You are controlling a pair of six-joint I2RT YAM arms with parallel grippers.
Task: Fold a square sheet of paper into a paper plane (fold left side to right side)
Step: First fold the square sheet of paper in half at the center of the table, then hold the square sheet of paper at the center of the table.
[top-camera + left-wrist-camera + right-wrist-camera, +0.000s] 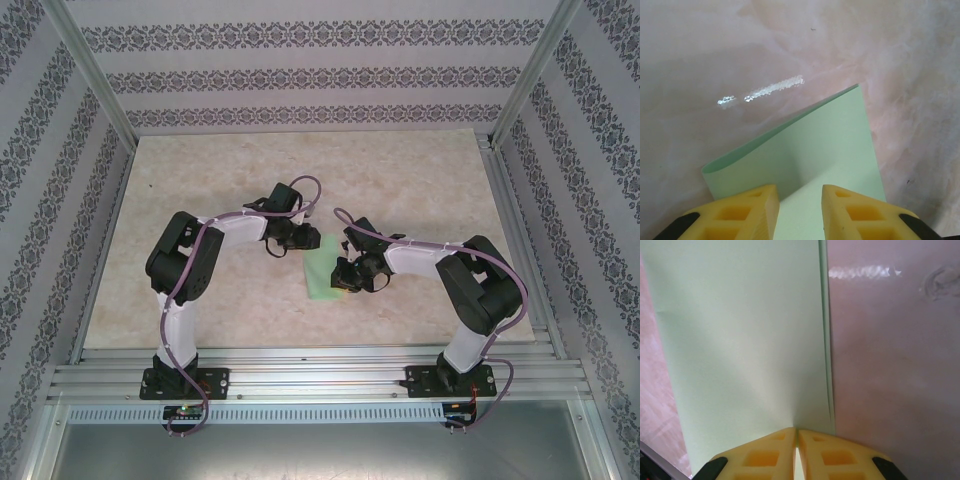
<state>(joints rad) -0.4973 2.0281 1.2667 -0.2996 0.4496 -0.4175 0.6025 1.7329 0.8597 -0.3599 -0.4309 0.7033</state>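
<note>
Patterned wallpaper walls (300, 80) and an aluminium frame (300, 365) enclose a pale, marbled worktop (200, 180). The square sheet of paper (322, 272) lies close to the middle of that worktop, a little nearer the near edge than the far one, between the two arms.

The left gripper (288, 243) hangs over the sheet's far left corner. In the left wrist view the sheet (830, 140) is doubled over: a top layer curves round in a soft, unpressed loop along its left side, with the lower layer's edge showing beneath it. The left gripper (800, 192) has its yellow fingers (757, 205) set apart by a narrow, plain gap with green paper showing through it, so it grips nothing.

The right gripper (347, 275) sits at the sheet's right side, toward the near edge. In the right wrist view the right gripper (796, 432) has its fingers (770, 450) drawn together to a thin slit, and faint creases in the sheet (740, 340) run into the tips — it appears pinched there. Along the sheet's right edge two layers lie almost flush, the lower one peeking out as a thin strip against the bare worktop (890, 365).
</note>
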